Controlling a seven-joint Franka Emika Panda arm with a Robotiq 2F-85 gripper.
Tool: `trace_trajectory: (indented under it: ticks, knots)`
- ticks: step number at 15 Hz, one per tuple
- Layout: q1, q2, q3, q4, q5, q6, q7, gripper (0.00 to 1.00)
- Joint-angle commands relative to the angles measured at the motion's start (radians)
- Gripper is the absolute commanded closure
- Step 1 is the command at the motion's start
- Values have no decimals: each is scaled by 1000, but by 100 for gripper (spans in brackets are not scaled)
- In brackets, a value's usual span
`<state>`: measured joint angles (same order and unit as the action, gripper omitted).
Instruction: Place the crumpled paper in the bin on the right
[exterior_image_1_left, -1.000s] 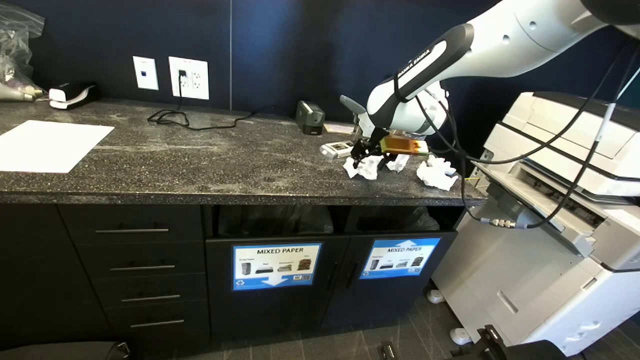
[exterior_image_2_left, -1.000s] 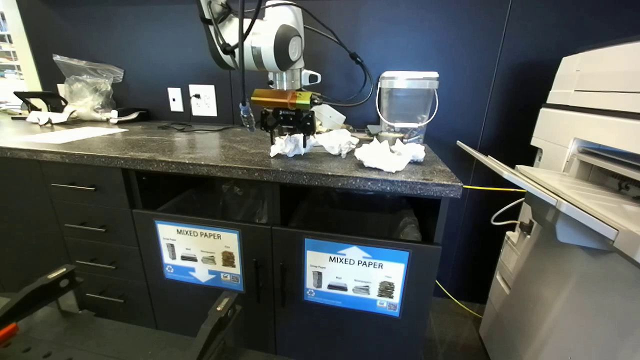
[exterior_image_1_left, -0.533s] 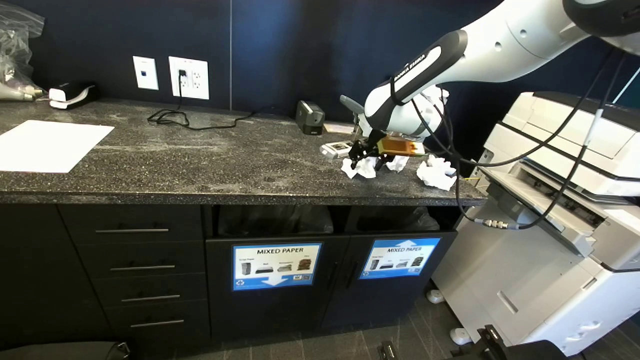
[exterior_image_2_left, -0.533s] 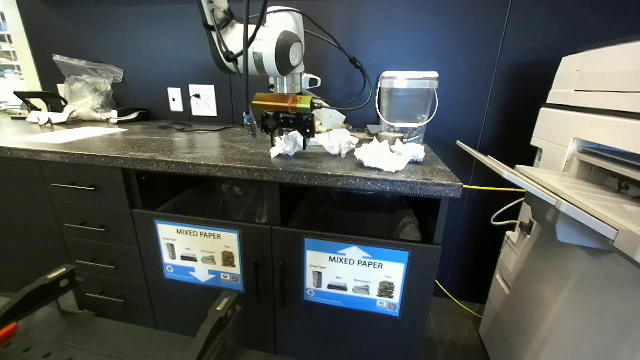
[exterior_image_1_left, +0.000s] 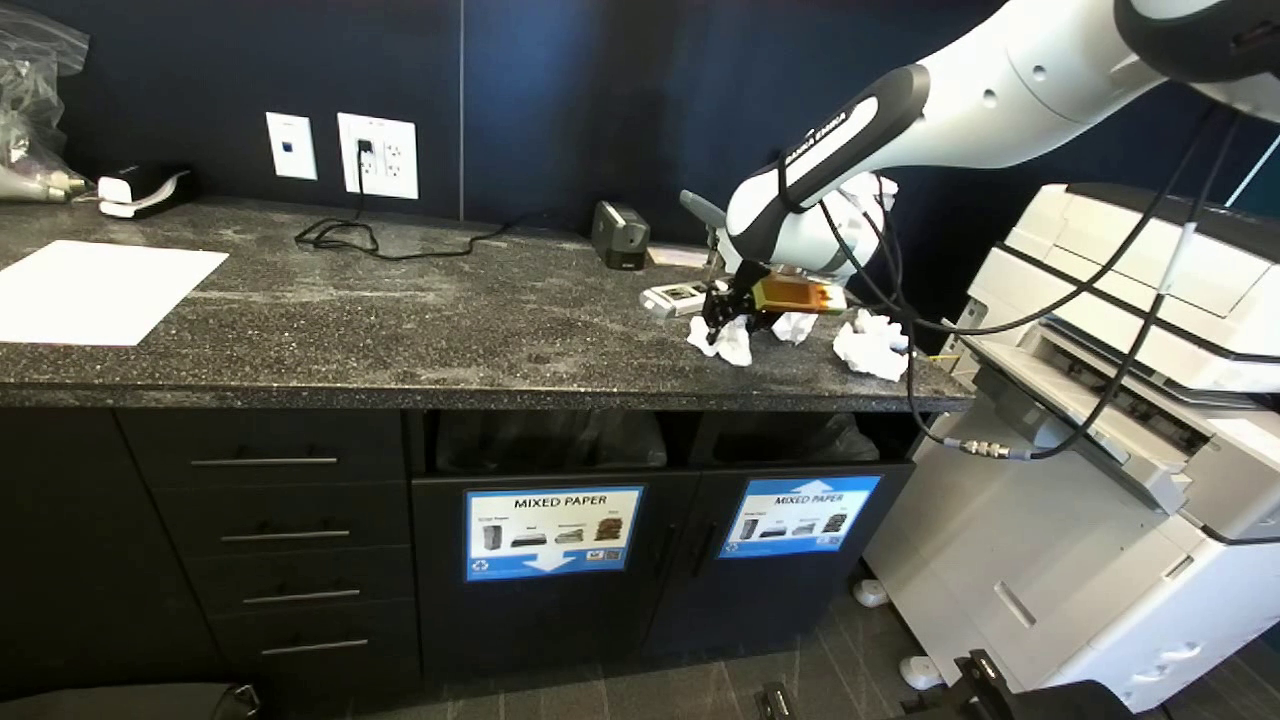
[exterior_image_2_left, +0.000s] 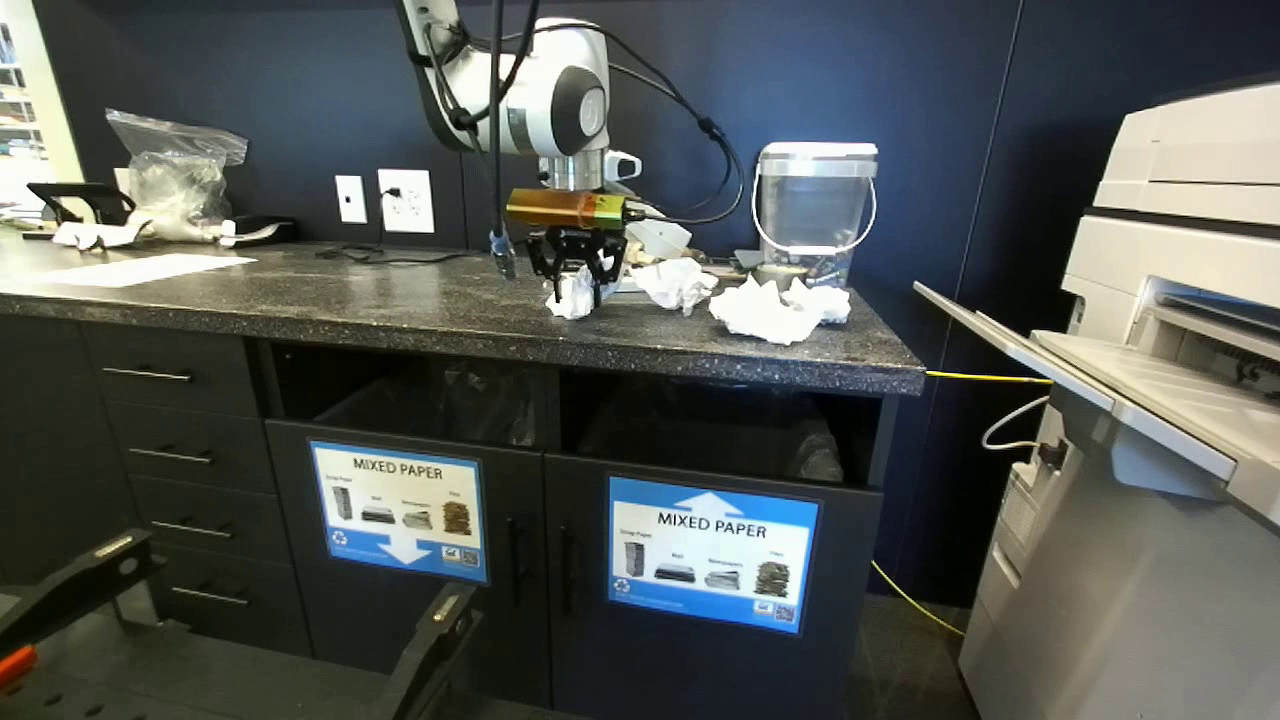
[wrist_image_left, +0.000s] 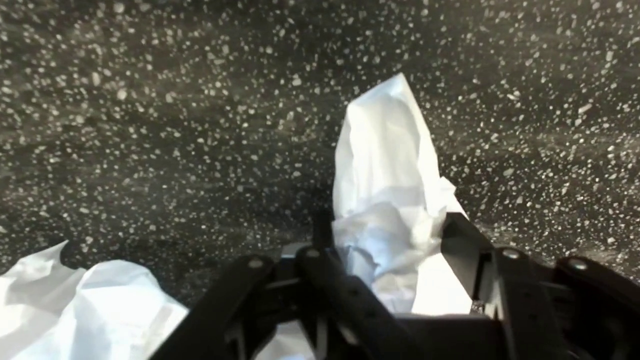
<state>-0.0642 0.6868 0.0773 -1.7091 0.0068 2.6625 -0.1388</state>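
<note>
The paper (wrist_image_left: 385, 165) lies between the tips of the pincer (wrist_image_left: 389, 229), which is pinching it: in the wrist view one dark tip is against its left edge and the other against its right, and a folded peak juts out past both. In both exterior views the paper is low beneath the pincer; its underside seems to rest on the surface (exterior_image_2_left: 320, 290), above the divide between the two bins. The right bin (exterior_image_2_left: 690, 430) is a dark slot under the surface, with a blue MIXED PAPER label (exterior_image_2_left: 715, 555) below it; a clear liner (exterior_image_2_left: 820, 458) shows at its right end — what else is inside is too dark to tell. The left bin (exterior_image_2_left: 400, 405) is a like slot, clear plastic showing in it too. Near the paper lies a wad (exterior_image_2_left: 676, 283), and farther right a larger heap (exterior_image_2_left: 765, 310) — one piece or two, I cannot tell. Behind the heap stands a lidded, see-through bucket (exterior_image_2_left: 815, 215), with small things at the bottom too blurred to name. Well apart, toward the left, a clear bag (exterior_image_2_left: 190, 150) holds pale objects.
</note>
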Motion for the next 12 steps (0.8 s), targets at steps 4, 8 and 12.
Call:
trace_trajectory:
  ticks: [4, 8, 12]
  knots:
    - [0, 20, 7, 44, 3, -52, -34, 94]
    - [7, 17, 9, 55, -2, -120, -52, 97]
    - [22, -4, 3, 41, -19, -217, -79, 98]
